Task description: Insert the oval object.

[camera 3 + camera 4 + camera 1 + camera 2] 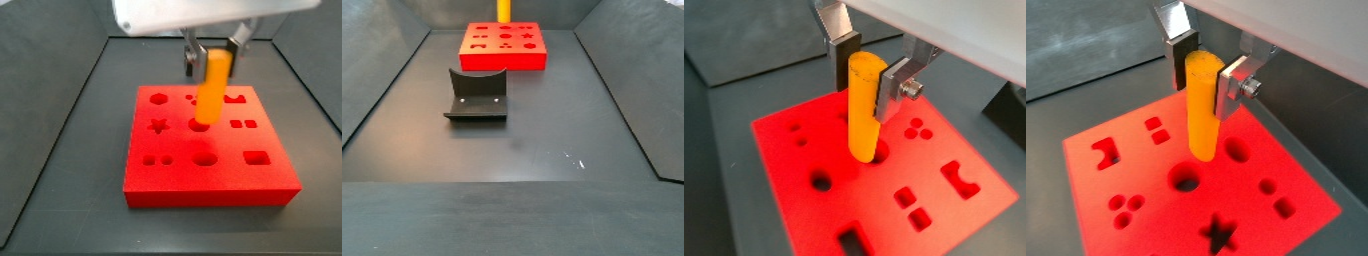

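Note:
My gripper [867, 72] is shut on the oval object [863, 110], a smooth orange-yellow peg, gripped near its top end and hanging upright. It also shows in the wrist view [1201, 105] between the silver fingers [1233, 88]. The peg's lower tip is over the middle of the red block [804, 150], at a dark oval hole [879, 156]; that hole appears just beside the tip in a wrist view [1237, 152]. The tip has not entered it. In a side view the peg [209, 88] slants down to the hole [201, 126] under the gripper [214, 48].
The red block [201, 185] has several other shaped holes: round [1186, 181], star [159, 126], square [255, 157]. It stands at the far end of a dark walled floor [516, 140]. The fixture [476, 96] stands mid-floor, apart from the block [502, 60].

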{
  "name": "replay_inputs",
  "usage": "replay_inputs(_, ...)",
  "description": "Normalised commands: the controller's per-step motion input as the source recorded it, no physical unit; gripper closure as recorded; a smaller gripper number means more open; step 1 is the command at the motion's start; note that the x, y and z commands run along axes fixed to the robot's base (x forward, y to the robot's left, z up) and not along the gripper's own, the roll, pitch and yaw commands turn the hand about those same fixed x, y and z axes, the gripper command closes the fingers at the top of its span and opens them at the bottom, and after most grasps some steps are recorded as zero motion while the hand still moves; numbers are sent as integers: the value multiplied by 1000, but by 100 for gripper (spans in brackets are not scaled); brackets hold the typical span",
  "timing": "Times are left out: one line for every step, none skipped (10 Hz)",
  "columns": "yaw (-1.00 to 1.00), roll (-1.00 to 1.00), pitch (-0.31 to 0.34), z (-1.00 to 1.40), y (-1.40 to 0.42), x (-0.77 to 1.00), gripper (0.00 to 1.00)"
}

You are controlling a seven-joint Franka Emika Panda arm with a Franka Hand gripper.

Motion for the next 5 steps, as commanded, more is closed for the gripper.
replay_inputs(169,0,-224,-140,-794,163,100)
replay_inputs(114,4,-286,0,-871,0,100)
replay_inputs(120,0,-266,-86,-600,0,100)
replay_inputs(17,-26,-227,-300,-194,-46,100)
replay_inputs(0,-19,-224,-357,-106,-63,100)
